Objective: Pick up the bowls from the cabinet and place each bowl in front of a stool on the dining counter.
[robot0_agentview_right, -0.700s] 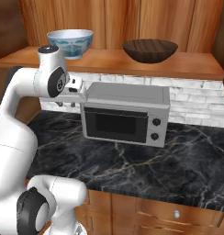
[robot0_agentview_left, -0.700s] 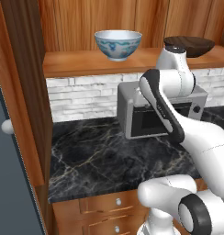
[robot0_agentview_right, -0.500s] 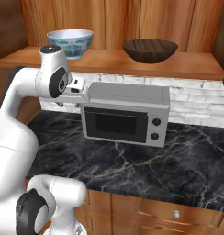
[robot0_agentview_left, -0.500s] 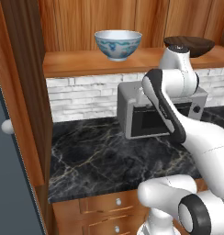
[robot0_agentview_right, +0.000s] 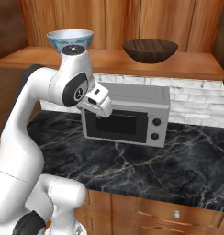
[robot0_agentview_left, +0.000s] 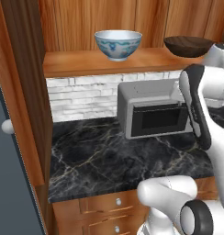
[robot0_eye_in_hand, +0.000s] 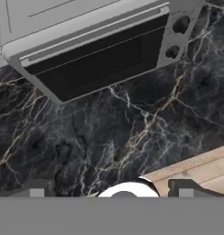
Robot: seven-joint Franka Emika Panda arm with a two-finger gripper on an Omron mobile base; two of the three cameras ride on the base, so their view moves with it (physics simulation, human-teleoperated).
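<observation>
we've got gripper (robot0_eye_in_hand: 109,192) spread wide, holding nothing, over the counter (robot0_eye_in_hand: 109,133) | both bowls (robot0_agentview_left: 118,44) (robot0_agentview_left: 188,46) sitting on the cabinet shelf (robot0_agentview_left: 86,62) above the microwave (robot0_agentview_left: 153,114)

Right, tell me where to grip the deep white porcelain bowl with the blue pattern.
Probably by the rim of the deep white porcelain bowl with the blue pattern, one jaw inside, one outside, from the open front of the wooden cabinet shelf: it stands upright and its walls flare.

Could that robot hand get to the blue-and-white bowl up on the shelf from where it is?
Probably yes. The bowl stands alone near the shelf's front edge, and the open gripper points down at the counter, so it must rise.
</observation>
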